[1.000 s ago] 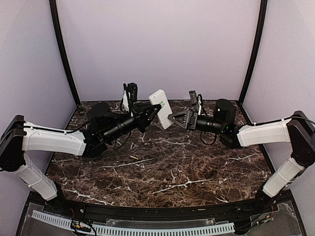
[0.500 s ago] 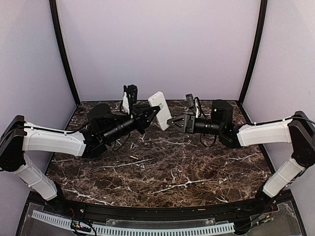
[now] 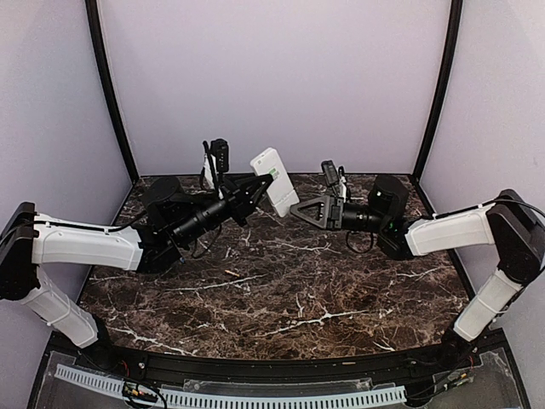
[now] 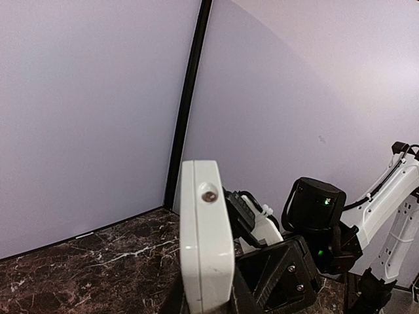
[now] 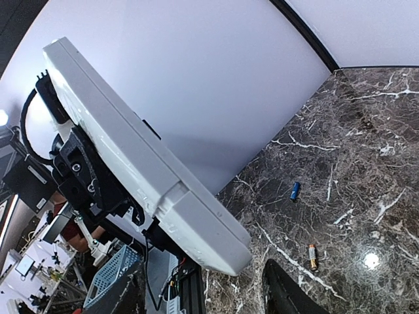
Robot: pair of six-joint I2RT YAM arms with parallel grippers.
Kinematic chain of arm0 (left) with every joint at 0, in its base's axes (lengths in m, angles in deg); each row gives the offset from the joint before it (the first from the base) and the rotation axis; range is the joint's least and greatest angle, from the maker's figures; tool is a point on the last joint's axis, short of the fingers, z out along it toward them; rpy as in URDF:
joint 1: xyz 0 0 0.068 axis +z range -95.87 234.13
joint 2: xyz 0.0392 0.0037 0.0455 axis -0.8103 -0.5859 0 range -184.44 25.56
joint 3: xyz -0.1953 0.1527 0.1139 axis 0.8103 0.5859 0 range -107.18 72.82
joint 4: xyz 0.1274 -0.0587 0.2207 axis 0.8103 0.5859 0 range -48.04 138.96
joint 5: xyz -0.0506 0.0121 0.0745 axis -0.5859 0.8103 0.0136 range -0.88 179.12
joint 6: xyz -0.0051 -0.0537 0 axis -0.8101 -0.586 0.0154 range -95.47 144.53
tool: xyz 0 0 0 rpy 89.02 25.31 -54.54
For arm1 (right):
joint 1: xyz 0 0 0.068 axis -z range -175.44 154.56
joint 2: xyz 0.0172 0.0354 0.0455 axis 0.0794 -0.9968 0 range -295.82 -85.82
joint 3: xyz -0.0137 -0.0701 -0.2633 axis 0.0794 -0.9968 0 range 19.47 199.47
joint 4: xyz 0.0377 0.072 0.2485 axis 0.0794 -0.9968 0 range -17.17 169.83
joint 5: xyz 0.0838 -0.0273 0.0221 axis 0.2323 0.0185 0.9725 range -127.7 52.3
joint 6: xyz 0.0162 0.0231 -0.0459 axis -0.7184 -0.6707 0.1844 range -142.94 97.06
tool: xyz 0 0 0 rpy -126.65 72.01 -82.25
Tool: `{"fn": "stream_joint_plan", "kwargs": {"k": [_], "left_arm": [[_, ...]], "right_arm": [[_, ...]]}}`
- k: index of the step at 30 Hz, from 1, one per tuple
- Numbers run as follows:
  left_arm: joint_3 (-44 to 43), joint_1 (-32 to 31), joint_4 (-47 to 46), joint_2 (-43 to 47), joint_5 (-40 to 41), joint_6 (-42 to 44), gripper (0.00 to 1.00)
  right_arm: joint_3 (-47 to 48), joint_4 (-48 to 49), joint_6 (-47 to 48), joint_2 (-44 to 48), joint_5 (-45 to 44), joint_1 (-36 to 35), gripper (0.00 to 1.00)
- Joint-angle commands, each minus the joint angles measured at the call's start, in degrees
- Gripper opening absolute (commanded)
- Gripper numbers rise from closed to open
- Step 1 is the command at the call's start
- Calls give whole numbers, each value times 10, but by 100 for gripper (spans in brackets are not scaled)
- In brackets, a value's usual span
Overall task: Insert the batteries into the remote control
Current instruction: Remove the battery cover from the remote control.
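1. While neither cell is yet loaded, the slim white rectangular plastic remote control (image 3: 274, 181) is held raised above the rear of the dark marbled counter (image 3: 341, 290), tilted, its lower end towards the right arm.
2. It is clamped between the closed-in fingers of the left hand (image 3: 258, 186).
3. The tiny slim bluish battery (image 5: 295, 190) and the pale tan battery (image 5: 313, 256) are lying loose on the counter, near each other, well apart from the remote control.
4. The right hand (image 3: 298, 210) is partly open with nothing held, just beside the remote control's lower end; contact cannot be told.
5. Whether the compartment is uncovered cannot be judged; inserting both batteries is judged to remain.
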Motion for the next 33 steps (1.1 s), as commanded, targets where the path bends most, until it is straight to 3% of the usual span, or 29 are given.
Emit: {"fn": "stream_joint_plan", "kwargs": {"k": [1,14,21,25,28,33], "left_arm": [[2,-3,-28,14,1,7,0],[6,-3,4,24,56,87,0],[8,-3,21,25,67,115,0],[11,-3,22,24,70,115,0],[12,-3,16,27,57,105,0],[0,-3,8,37,37,66,0]], "right_arm": [[-1,82,-46,-18,1,-3,57],[0,73,-37,-4,9,-9,41],[4,66,-20,9,17,-9,40],[7,-11,12,25,-13,-10,40],[14,-80,38,32,-50,-9,49],[33,-91,28,6,-56,-8,70]]}}
